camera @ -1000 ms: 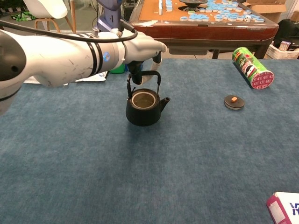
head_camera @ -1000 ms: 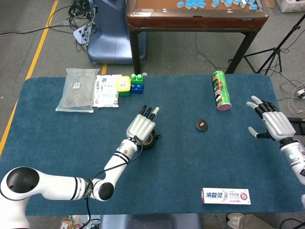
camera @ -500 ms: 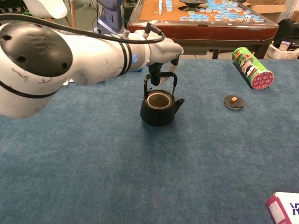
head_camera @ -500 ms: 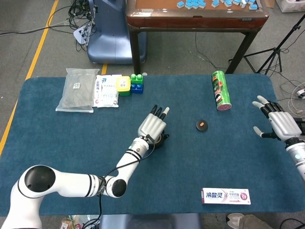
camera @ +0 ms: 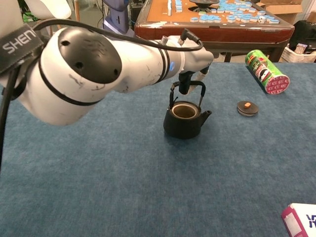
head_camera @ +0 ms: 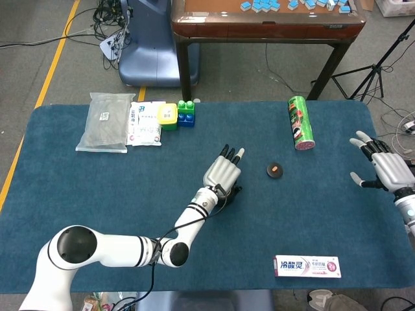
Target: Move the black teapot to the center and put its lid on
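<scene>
The black teapot [camera: 186, 120] stands lidless near the middle of the blue table [camera: 98, 187], spout pointing right. My left hand [camera: 195, 66] holds its upright handle from above; in the head view the left hand [head_camera: 222, 175] covers most of the pot [head_camera: 233, 192]. The lid [camera: 247, 107], a dark disc with an orange knob, lies on the cloth to the pot's right, also seen as the lid [head_camera: 275, 171] in the head view. My right hand [head_camera: 382, 167] hovers open at the table's right edge, holding nothing.
A green snack can [head_camera: 300, 122] lies on its side at the back right. A toothpaste box [head_camera: 307, 266] sits near the front edge. A grey bag [head_camera: 104, 122], packets [head_camera: 145, 122] and toy bricks [head_camera: 186, 113] are at the back left. A wooden table [head_camera: 266, 19] stands behind.
My left hand has carried the teapot rightward toward the table's middle, closer to the lid. My right hand has drifted further right toward the table edge.
</scene>
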